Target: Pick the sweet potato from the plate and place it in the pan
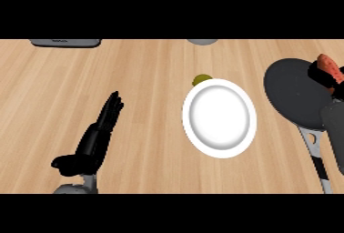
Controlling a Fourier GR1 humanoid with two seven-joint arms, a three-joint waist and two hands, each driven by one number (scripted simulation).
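Two hands show above the wooden counter (134,73). The left hand (101,129) rests open near the counter's near-left part, its fingers straight and pressed together, pointing away. The right hand (329,79) is at the right edge over the dark pan (292,91), its fingers curled round the reddish sweet potato (329,66), which is held above the pan's far-right part. The white plate (220,118) lies at mid-counter, just left of the pan, with a small olive-green object (202,80) at its far rim. A grey item (66,42) sits at the far-left edge.
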